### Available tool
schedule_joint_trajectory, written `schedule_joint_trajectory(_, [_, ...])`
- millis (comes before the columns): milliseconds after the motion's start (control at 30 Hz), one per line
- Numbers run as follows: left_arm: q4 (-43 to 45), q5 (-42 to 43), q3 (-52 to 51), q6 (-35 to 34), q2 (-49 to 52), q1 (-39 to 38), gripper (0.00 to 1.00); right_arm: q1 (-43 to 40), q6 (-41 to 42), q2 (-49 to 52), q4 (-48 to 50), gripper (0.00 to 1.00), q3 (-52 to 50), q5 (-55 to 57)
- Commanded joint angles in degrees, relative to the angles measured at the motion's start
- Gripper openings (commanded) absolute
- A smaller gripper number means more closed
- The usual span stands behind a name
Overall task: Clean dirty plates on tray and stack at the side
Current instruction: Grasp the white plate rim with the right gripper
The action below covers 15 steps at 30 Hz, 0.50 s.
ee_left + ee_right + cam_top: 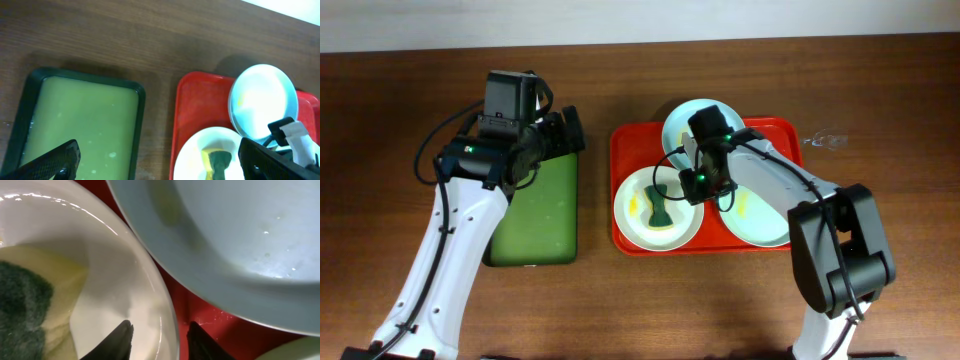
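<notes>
A glossy red plastic tray (625, 145) with rounded corners and a raised rim sits on a dark wood-grain table (720, 310) and holds three round, shallow plates. A pale blue plate (678, 125) lies at the tray's edge farthest from the robot, smooth and faintly smeared, with its rim overlapping the white plate (632, 220). That white plate fills the tray's near left corner. It is shiny and streaked with yellow, and a dark green scrubbing pad (660, 210) rests in it. A third plate (765, 225) fills the tray's near right corner, partly hidden under the right arm. The right gripper (160, 337) has its dark fingers slightly parted astride the white plate's rim, one tip inside the plate and one over the red tray, and it is not clamped on anything. Just left of the red tray lies a matte green tray (535, 215) with a dark rim. The left gripper (160, 147) hangs over its far corner, spread wide and holding nothing.
</notes>
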Motion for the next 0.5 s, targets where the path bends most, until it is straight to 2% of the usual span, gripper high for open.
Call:
schedule_joint_trajectory(0, [-0.1,2.4,-0.5,0.7,1.8,-0.5,0.99,-2.6,-3.9,0.5,0.3,0.37,0.0,-6.9])
schedule_joint_trajectory(267, [-0.9,7.1,-0.5,3.1,5.3,-3.1,1.0,-5.0,-5.2,0.5,1.3,0.28,-2.8,-7.9])
schedule_joint_trajectory(300, [-1.1,7.1,-0.5,3.1,5.5,-3.4,1.0,-5.0,-5.2,0.5,1.6,0.19,-3.3,-8.3])
schedule_joint_trajectory(367, [-1.3,7.3,-0.5,3.1,5.8,-3.6,0.9,-5.0,-5.2,0.5,1.9,0.07,-3.7,-9.0])
schedule_joint_trajectory(400, [-1.6,7.3,-0.5,3.1,5.8,-3.6,0.84,-5.0,-5.2,0.5,2.3,0.07,-3.7,-9.0])
schedule_joint_trajectory(467, [-2.8,7.3,-0.5,3.1,5.8,-3.6,0.63,-5.0,-5.1,0.5,2.4,0.07,-3.7,-9.2])
